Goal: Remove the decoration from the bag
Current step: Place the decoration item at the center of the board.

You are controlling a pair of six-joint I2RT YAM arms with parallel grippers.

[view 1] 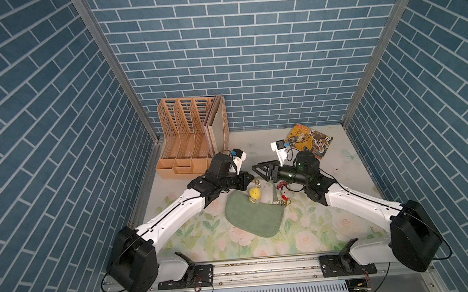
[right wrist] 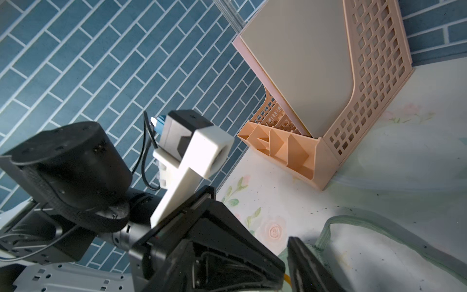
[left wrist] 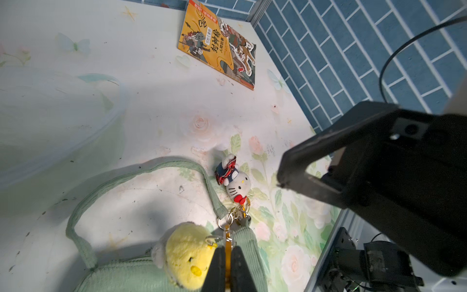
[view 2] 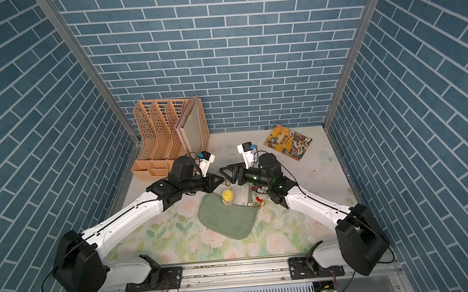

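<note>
Peach lattice file rack (view 1: 183, 136) stood at the back of the surface (view 1: 342, 173), flat beige folders (view 1: 216, 125) in its end slot, the other slots bare. Sage-green bag (view 1: 253, 217) lay flat, soft ribbed fabric, crescent shape, long axis running from the left arm's side toward the right arm's. Its thin strap (left wrist: 141, 174) looped away over the floral surface. White plush cat decoration (left wrist: 237, 183) lay just beside the strap's end, red bow toward the gold rings (left wrist: 236, 215) at the bag's corner, body pointing away from the bag. Fuzzy yellow chick charm (left wrist: 188, 255) hung above the bag. Left gripper (left wrist: 228, 268) was pinched shut on an amber clasp tab (left wrist: 227, 242). Right gripper (view 1: 260, 171) hovered above, jaws apart, holding nothing. Illustrated book (view 1: 310, 141) lay in the far corner.
</note>
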